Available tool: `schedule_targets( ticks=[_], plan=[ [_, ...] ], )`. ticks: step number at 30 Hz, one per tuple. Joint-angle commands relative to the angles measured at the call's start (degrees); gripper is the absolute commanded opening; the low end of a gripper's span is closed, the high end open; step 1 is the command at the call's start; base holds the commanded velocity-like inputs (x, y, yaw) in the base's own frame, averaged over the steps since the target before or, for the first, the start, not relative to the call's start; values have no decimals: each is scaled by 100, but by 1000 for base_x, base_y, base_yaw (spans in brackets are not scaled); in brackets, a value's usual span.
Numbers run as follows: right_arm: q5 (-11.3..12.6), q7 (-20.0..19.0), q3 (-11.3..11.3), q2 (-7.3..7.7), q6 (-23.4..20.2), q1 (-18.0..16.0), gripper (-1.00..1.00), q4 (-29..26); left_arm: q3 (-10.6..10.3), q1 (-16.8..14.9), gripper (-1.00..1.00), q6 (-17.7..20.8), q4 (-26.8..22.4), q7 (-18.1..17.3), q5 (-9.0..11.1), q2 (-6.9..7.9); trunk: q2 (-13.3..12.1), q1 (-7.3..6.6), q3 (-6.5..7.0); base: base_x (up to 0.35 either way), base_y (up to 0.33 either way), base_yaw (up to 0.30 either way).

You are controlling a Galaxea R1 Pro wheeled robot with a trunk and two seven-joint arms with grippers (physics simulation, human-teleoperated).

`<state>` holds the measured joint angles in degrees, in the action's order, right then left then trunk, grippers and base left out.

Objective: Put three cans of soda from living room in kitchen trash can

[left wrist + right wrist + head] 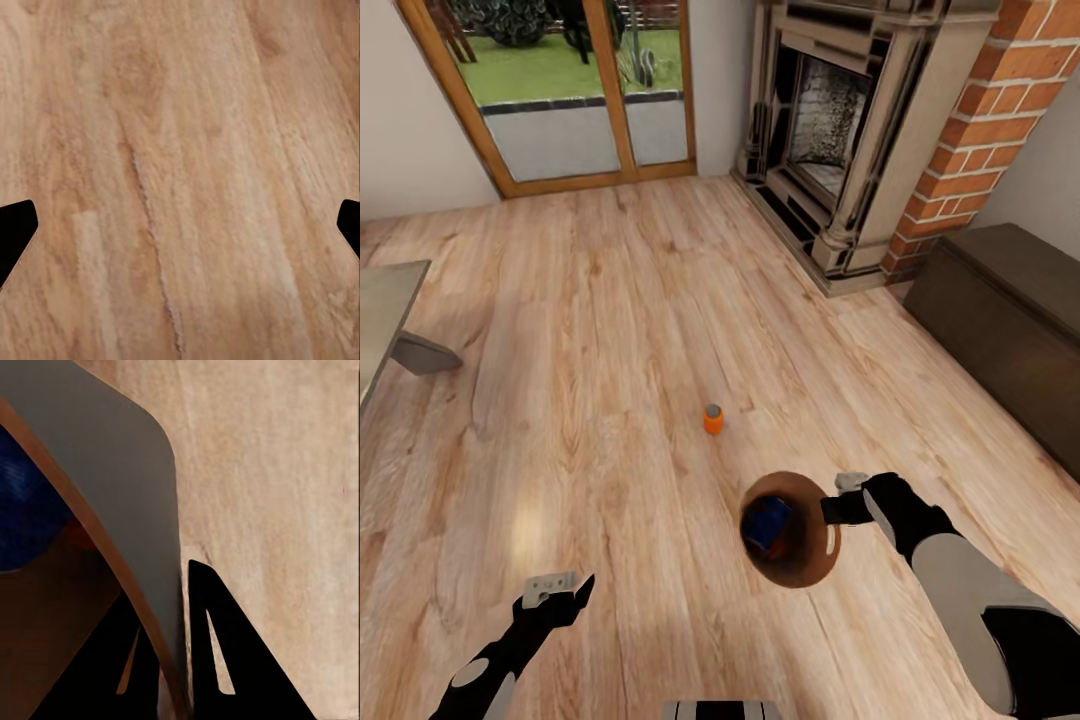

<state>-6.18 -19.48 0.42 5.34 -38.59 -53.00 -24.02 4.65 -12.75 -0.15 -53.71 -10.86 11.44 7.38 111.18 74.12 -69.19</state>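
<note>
At the lower left of the head view the left gripper (pixel 560 588) hangs spread and empty over wood-plank floor (pixel 610 330), the upright orange can (pixel 713 418) stands up-frame at centre, nearer it, and the right gripper (pixel 838 505) pinches the round wooden bin's (pixel 822 560) thin rim, a blue can (pixel 768 524) inside.

We see a light wood-plank floor (pixel 590 330). An orange can (pixel 713 419) stands upright on it, out in the open. Near it is a round wooden bin (pixel 822 560); whether the bin rests on the planks we cannot tell. A dark cabinet (pixel 1010 320) sits by the brick fireplace (pixel 860 130).
</note>
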Motion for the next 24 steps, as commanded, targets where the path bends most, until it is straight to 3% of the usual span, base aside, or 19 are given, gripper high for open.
schedule_targets(
  ticks=[1,24],
  plan=[
    [-121,-3,13,2,19,-1,-100,3,1,1,100,0,-1,-1,0,0,0,0,0,327,0,-58],
    [-112,1,-25,-5,18,0,-100,1,-7,1,100,-3,9,-17,-10,0,0,0,92,329,0,-223]
  ],
)
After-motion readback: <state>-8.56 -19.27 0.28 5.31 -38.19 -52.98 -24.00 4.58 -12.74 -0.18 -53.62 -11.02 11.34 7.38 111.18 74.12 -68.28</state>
